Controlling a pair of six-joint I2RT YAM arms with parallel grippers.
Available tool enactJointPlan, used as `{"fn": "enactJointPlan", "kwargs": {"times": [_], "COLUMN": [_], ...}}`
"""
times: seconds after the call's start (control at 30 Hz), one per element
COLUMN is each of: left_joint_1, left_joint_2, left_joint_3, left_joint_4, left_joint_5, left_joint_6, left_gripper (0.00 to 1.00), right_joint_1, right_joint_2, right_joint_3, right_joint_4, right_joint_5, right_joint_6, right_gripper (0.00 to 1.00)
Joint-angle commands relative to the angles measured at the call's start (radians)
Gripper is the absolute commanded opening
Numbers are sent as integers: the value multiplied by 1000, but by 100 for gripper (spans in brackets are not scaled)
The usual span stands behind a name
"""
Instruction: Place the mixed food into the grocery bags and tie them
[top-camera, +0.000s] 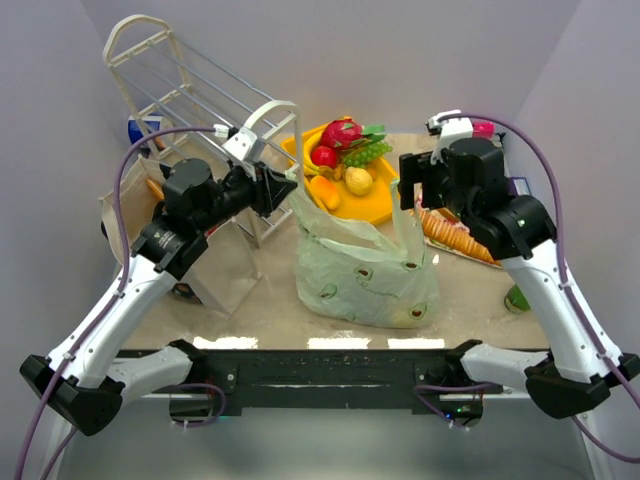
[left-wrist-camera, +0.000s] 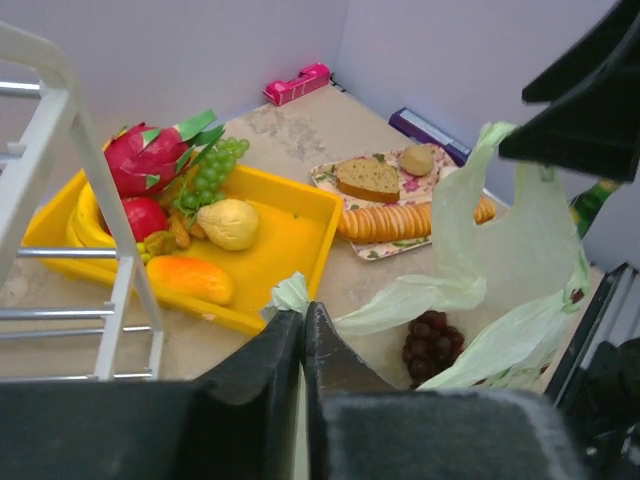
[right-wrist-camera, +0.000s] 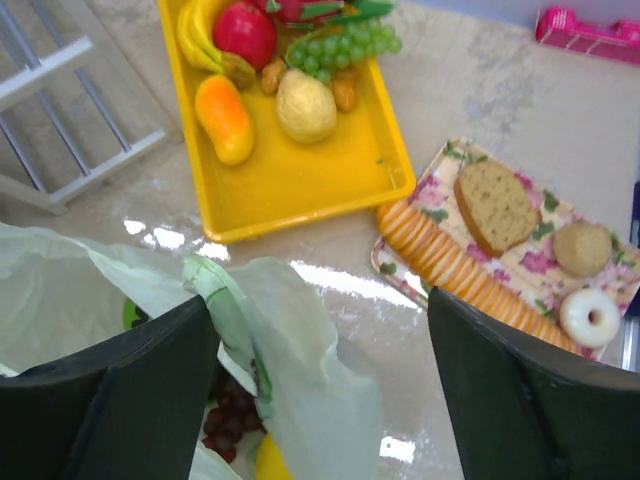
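Note:
The pale-green grocery bag stands mid-table with its mouth up. My left gripper is shut on the tip of the bag's left handle and holds it up. My right gripper is open above the bag's right side. The right handle hangs slack between its fingers without being pinched. Inside the bag lie purple grapes, a yellow piece and a bit of green apple. A beige tote sits under my left arm.
Behind the bag, a yellow tray holds more toy fruit. At the back left stands a white wire rack. A floral plate of crackers and bread lies right of the tray. A green bottle sits near the right arm.

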Motion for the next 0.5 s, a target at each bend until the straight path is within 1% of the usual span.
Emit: {"fn": "enactJointPlan", "kwargs": {"times": [0.0, 0.03, 0.07, 0.17, 0.23, 0.27, 0.33, 0.37, 0.4, 0.43, 0.47], "left_joint_1": [6, 6, 6, 9, 14, 28, 57, 72, 90, 127, 144], "left_joint_2": [-18, -24, -36, -49, -49, -49, -38, -36, -35, -38, -45], "left_joint_3": [29, 20, 15, 18, 23, 23, 23, 23, 23, 25, 23], "left_joint_4": [0, 1, 4, -14, -22, -23, -19, -14, -12, -5, 4], "left_joint_5": [55, 55, 55, 64, 90, 125, 166, 217, 252, 290, 364], "left_joint_6": [92, 98, 113, 144, 165, 182, 192, 193, 193, 193, 184], "left_gripper": [44, 58, 79, 98, 100, 100, 100, 100, 100, 100, 100], "right_joint_1": [-2, -4, -4, -4, -2, -2, -4, -4, -4, -2, -1], "right_joint_2": [-69, -79, -81, -60, -30, 3, 34, 61, 72, 85, 94], "right_joint_3": [120, 133, 145, 212, 268, 283, 315, 321, 326, 328, 326], "right_joint_4": [-6, -8, -6, -15, -25, -25, -14, -8, 1, 21, 32], "right_joint_5": [-10, -15, -28, -91, -194, -223, -338, -386, -465, -517, -556], "right_joint_6": [-40, -43, -48, -66, -77, -82, -86, -86, -85, -85, -83], "right_gripper": [94, 95, 96, 96, 96, 96, 96, 96, 96, 96, 96]}}
